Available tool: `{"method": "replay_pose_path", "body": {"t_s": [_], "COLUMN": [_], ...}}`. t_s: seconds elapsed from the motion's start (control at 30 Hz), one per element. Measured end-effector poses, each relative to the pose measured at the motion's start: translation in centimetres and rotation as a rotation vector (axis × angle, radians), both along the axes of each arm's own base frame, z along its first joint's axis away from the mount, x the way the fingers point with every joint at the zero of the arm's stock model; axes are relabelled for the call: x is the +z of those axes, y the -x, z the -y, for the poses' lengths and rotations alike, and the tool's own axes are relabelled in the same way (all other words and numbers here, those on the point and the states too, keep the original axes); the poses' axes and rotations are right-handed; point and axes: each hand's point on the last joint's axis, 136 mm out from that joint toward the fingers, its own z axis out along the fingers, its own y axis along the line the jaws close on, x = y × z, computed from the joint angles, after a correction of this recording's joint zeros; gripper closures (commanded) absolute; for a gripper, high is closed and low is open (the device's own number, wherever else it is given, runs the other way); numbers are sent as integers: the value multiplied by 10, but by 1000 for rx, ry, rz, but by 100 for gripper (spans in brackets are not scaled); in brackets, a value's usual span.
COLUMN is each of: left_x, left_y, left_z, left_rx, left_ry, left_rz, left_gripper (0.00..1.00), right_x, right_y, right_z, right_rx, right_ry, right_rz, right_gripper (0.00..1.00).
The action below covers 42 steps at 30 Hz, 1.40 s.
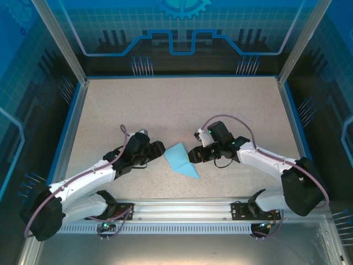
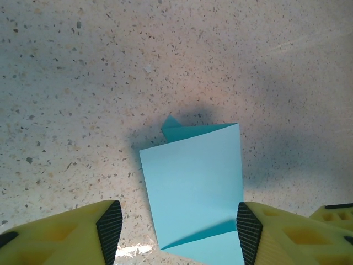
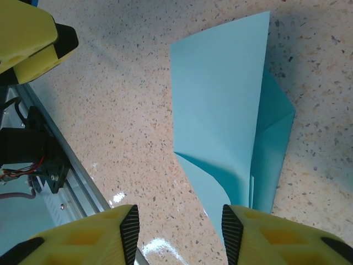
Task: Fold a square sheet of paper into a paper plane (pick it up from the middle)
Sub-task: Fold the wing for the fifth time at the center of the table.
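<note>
Between the left hand (image 1: 160, 148) and right hand (image 1: 193, 153) lies the paper plane (image 1: 181, 160).

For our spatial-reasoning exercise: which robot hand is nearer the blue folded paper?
Right, narrowly. The left hand is a little farther from the folded paper. The right hand sits at the opposite side, the paper's narrow tip reaching one finger.
</note>
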Motion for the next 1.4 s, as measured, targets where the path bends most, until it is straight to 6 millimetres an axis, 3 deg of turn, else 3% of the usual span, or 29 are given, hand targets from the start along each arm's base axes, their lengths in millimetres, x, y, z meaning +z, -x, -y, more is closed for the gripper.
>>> {"method": "replay_pose_path", "body": {"t_s": [0.5, 0.9, 1.4], "left_x": [-19, -31, -35], "left_y": [4, 4, 5], "left_z": [8, 17, 27], "left_rx": [-35, -67, -107], "left_ry": [-8, 1, 24], "left_rz": [-70, -113, -137], "left_gripper": [39, 40, 40], "right_x": [-2, -44, -68], "right_y": [1, 4, -9], "right_z": [-3, -9, -8], "right_rx": [-28, -10, -33], "right_ry": [-55, 4, 38], "right_rz": [-95, -228, -260], "right_gripper": [78, 79, 79]}}
